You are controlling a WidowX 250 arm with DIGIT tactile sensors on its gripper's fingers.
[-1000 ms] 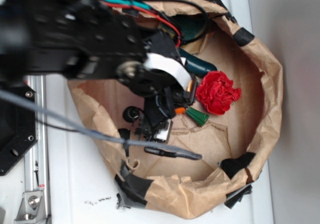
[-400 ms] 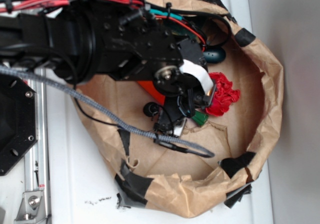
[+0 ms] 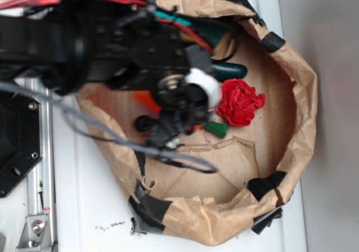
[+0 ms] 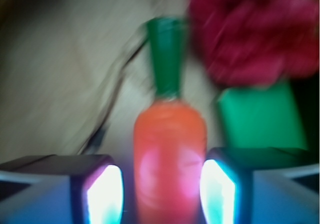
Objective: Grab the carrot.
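Observation:
The orange carrot (image 4: 170,149) with its dark green stem (image 4: 167,54) lies lengthwise between my fingers, stem pointing away. My gripper (image 4: 161,189) is open and straddles the carrot's thick part. A dark gap shows at the left pad (image 4: 106,194), while the right pad (image 4: 216,191) sits close against it. In the exterior view the gripper (image 3: 178,127) is low inside the paper bag. There the arm hides most of the carrot, leaving an orange patch (image 3: 147,101) and the stem (image 3: 216,129).
A red ruffled cloth ball (image 3: 241,102) (image 4: 250,34) lies just beyond the stem, and a dark green toy (image 3: 230,70) (image 4: 260,114) lies beside it. The crumpled brown paper bag wall (image 3: 305,95) rings everything. A grey cable (image 3: 185,161) hangs from the arm above the bag floor.
The arm swung right over the bag, then drew back left a little. The carrot's stem and the red ball now sit slightly further left.

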